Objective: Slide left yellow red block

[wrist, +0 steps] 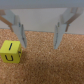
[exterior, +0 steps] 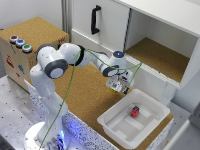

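In the exterior view the white arm (exterior: 60,62) rises from its base at the lower left of the frame and reaches across a cork-topped table (exterior: 87,95) toward the centre right. Its gripper (exterior: 119,87) hangs over the cork just beyond a white tray (exterior: 117,131) that fills the lower right. Inside the tray, toward its right side, sits a small red block (exterior: 135,111) with a dark top. A cork-covered box (exterior: 30,37) with three coloured buttons (exterior: 20,43) stands at the upper left, and a white cabinet (exterior: 165,35) with a black handle (exterior: 95,19) and an open cork shelf takes up the upper right. From here the fingers are too small and blurred to judge their spread, and the yellow block cannot be made out, perhaps hidden under the gripper.

The wrist view settles both. The two fingers (wrist: 18,27) stand wide apart, with only bare cork between them. The yellow block (wrist: 11,51) rests on the cork at the left edge of the frame, just outside one finger, with dark marks on its faces; whether they touch is unclear.
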